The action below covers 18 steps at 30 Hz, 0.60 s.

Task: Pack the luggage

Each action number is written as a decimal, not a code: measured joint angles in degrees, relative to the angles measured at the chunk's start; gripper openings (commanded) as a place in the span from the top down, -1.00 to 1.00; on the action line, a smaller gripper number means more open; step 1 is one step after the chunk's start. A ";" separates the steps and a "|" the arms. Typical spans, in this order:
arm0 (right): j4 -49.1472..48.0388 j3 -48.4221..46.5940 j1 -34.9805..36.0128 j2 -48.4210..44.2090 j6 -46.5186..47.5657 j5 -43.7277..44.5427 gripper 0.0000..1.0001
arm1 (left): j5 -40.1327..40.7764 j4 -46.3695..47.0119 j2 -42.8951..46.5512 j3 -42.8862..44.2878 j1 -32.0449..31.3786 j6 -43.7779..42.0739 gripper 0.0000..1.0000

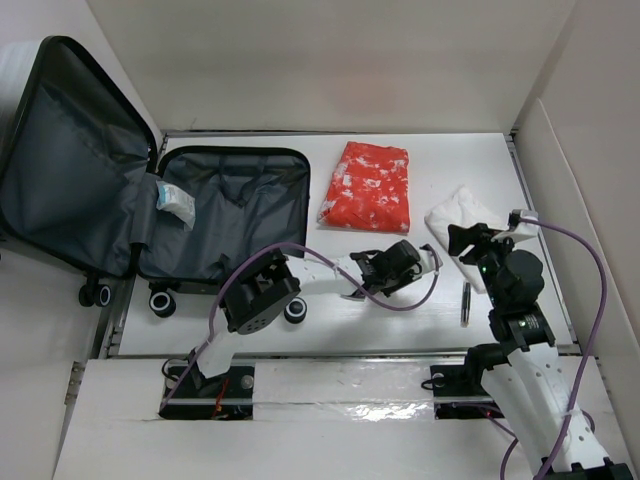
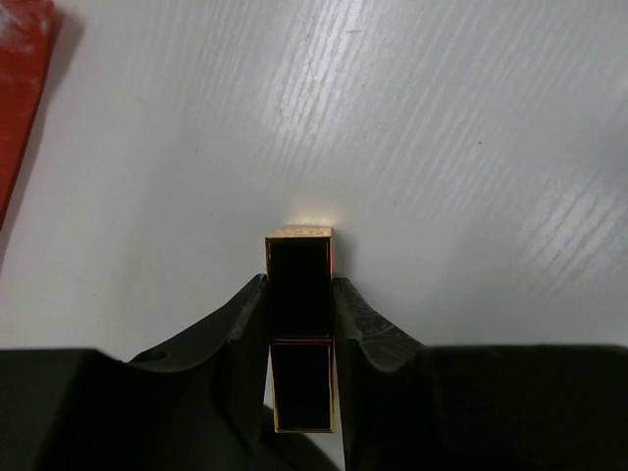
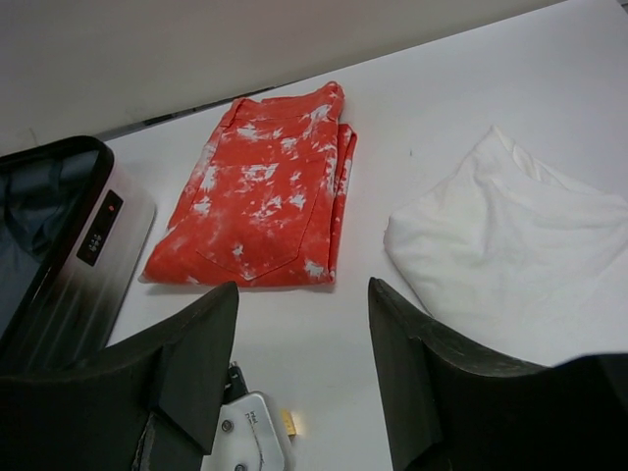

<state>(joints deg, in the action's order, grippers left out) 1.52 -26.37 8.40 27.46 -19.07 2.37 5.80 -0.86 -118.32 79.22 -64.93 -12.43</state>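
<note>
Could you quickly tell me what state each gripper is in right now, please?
Left gripper: shut on a small black-and-gold case.
Right gripper: open, holding nothing.

right pincer [image 3: 304, 287] — matte black fingers | right arm [image 1: 530, 385] — white perforated link, black joints | cables [image 1: 600, 270] purple

The left gripper [image 1: 392, 268] reaches over the table [image 1: 400, 330]. Well left of its jaws the luggage [image 1: 225, 215] lies open, lid against the wall [image 1: 100, 40]; just beyond them lies a folded red-and-white garment [image 1: 367, 186]. The right gripper [image 1: 465, 240] has its jaws over the near edge of a white cloth [image 1: 450, 212], a pen [image 1: 465, 302] on their near side, between the 2 arms.
</note>
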 measured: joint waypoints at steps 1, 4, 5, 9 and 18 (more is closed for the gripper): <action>0.00 0.15 0.00 0.00 0.00 0.00 -0.21 | 0.52 0.46 0.00 -0.22 0.00 0.00 1.00; -0.04 0.22 0.00 -0.02 -0.02 0.02 -0.21 | 2.21 1.92 1.18 -1.84 0.11 0.09 1.00; -0.04 0.24 0.00 -0.07 -0.02 0.02 -0.21 | 2.75 2.40 2.23 -2.62 0.24 0.33 1.00; -0.28 0.28 0.00 -0.17 -0.04 0.04 -0.20 | 4.39 5.29 9.68 -5.66 1.77 2.60 1.00; -0.59 1.05 0.48 -0.50 -0.04 0.07 -0.20 | 17.77 19.91 39.85 -21.79 13.55 16.92 1.00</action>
<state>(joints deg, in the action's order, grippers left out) 0.93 -25.32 8.88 26.96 -19.11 2.44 23.57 19.05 -78.48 57.43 -51.37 4.49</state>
